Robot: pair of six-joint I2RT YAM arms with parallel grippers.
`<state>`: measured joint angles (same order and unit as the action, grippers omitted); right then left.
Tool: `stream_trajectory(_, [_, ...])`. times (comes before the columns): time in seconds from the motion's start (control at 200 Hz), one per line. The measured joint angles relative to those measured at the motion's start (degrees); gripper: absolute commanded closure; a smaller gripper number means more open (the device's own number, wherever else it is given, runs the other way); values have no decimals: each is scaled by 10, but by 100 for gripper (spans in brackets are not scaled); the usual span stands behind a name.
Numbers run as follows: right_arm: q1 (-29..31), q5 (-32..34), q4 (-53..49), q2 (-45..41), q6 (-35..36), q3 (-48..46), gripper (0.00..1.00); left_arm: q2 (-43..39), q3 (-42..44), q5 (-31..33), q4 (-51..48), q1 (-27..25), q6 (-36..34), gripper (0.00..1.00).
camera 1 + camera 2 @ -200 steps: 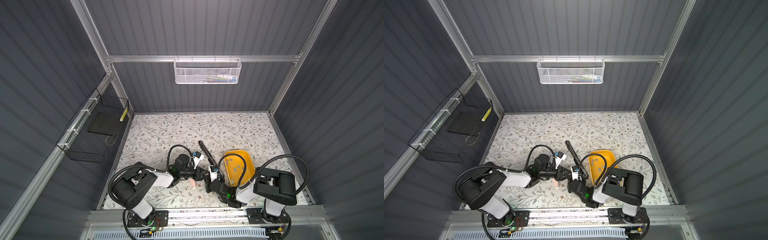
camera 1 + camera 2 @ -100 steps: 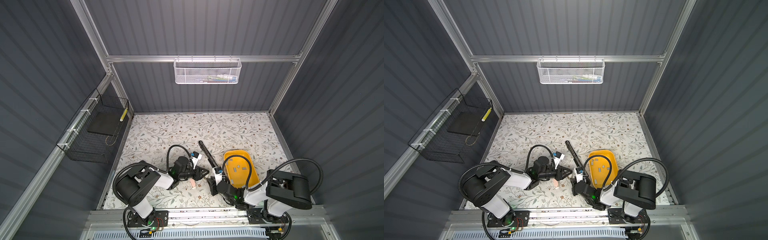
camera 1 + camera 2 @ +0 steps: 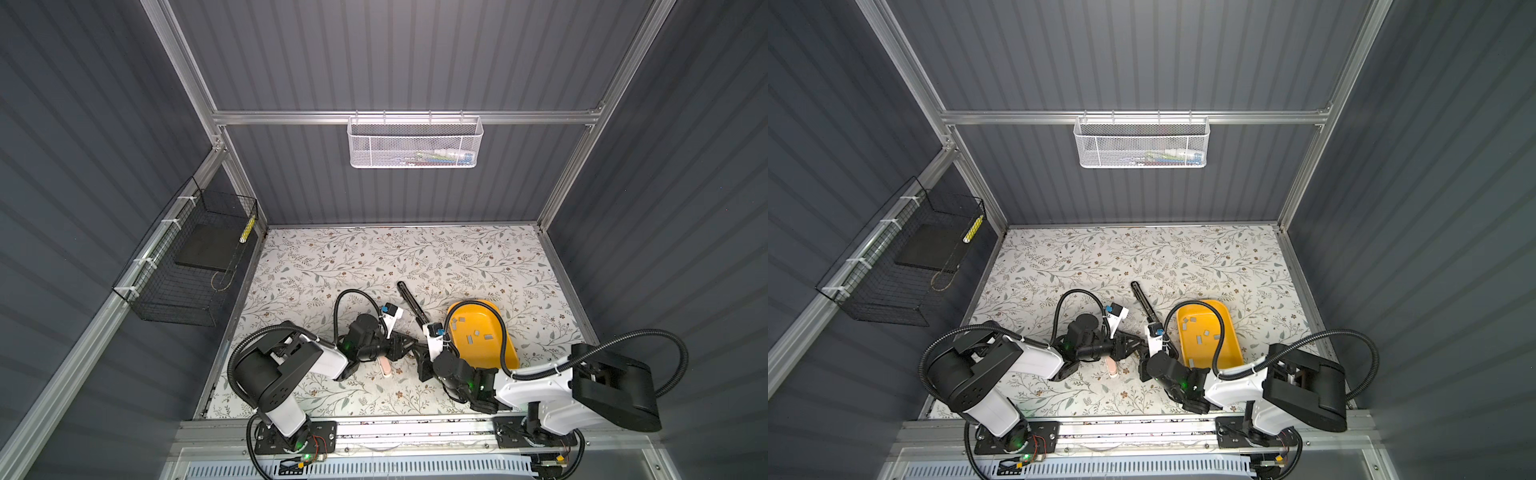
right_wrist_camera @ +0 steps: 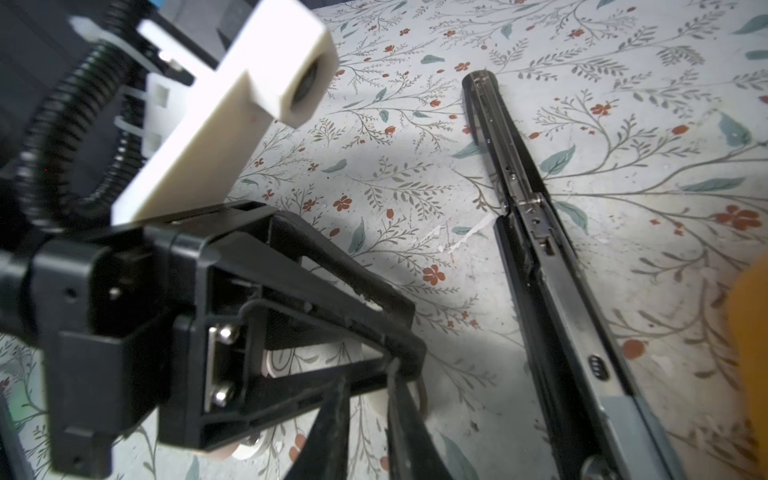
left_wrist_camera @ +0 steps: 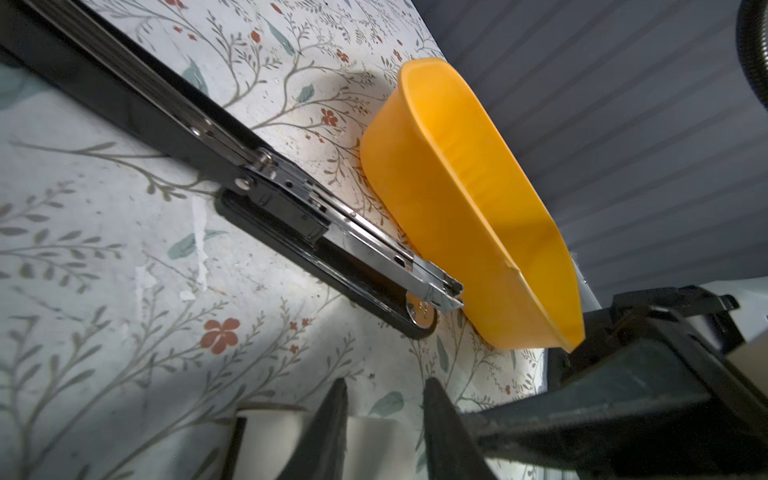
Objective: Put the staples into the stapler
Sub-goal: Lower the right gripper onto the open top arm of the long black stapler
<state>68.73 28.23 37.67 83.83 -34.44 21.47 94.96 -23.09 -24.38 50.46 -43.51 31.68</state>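
I see the black stapler (image 3: 409,301) lying swung open flat on the floral tabletop (image 3: 353,266), near the middle, with its chrome magazine rail facing up. From the left wrist camera, the stapler (image 5: 291,199) ends just beside the yellow tray (image 5: 478,208); I cannot tell whether the two touch.

The staples (image 3: 477,332) are loose in that tray (image 3: 486,355). They are short grey strips scattered over its floor, just right of the stapler in both top views (image 3: 1207,332). The right arm's black cable arcs over the tray.

My left gripper (image 3: 411,345) sits low over the tabletop, just left of the stapler's near half, and points right. My right gripper (image 3: 419,359) reaches in from the near edge, so the two tips are almost nose to nose.

In the left wrist view the left gripper (image 5: 384,386) has its jaws a narrow gap apart, with a pale block showing through the gap. In the right wrist view the right gripper (image 4: 365,374) also has its fingers close together. The left gripper's frame crosses right at their tips there, so I cannot tell whether they are closed or pinching something.

A small pink oblong object (image 3: 386,369) lies on the tabletop under the left gripper.
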Motion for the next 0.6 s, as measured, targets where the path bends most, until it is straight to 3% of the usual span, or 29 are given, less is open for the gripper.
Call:
stream_trajectory(0.165, [-7, -4, 18, 65, -18, 7, 87, -1, 3, 3, -1, -4, 0, 67])
stream_trajectory(0.435, [-8, -1, 56, 73, -52, -7, 86, 6, 3, 4, 10, -5, 0, 68])
stream_trajectory(0.6, [-8, -10, 11, 43, -47, -8, 76, 10, 3, 0, 18, -8, 0, 64])
